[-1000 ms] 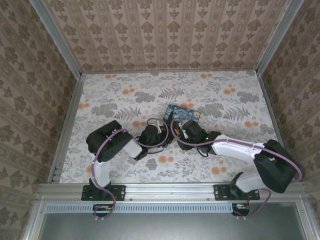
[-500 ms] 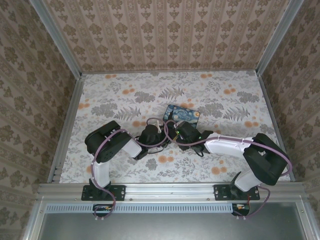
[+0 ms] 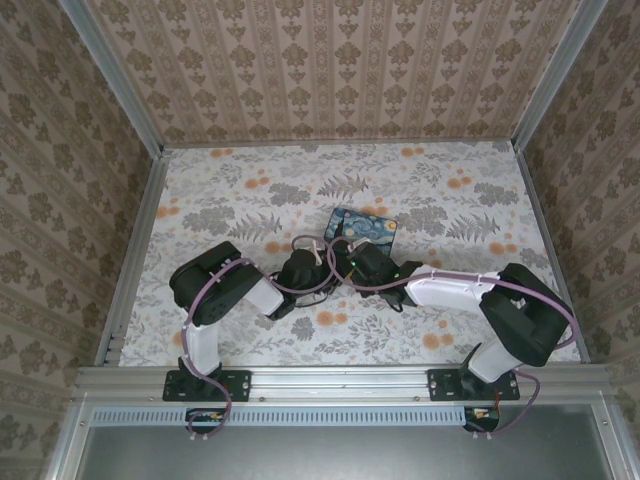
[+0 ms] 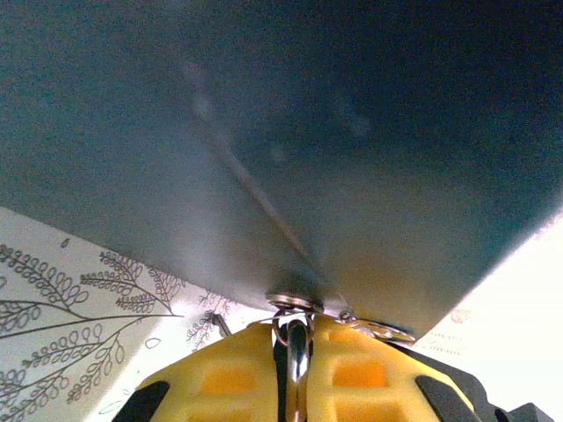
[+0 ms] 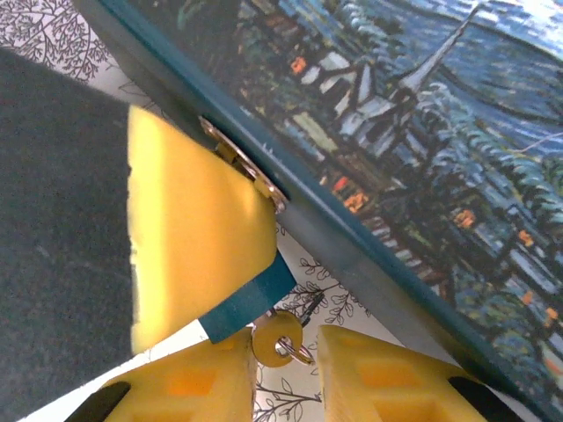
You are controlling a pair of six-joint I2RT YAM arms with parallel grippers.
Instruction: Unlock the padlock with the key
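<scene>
right arm (image 3: pixel 450 285) has swung in closer to left gripper (image 4: pixel 293 374) | it's clenched on padlock (image 5: pixel 257 297) at edge of tin (image 5: pixel 422 132) | right gripper (image 5: pixel 286 369) around key (image 5: pixel 277 338), grip can't tell | pinch key head squarely, turn gently

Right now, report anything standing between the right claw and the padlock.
Nothing visible blocks it. In the right wrist view, the right claw sits open just short of the padlock, whose bluish corner shows, with only the brass key in the gap between them.
</scene>
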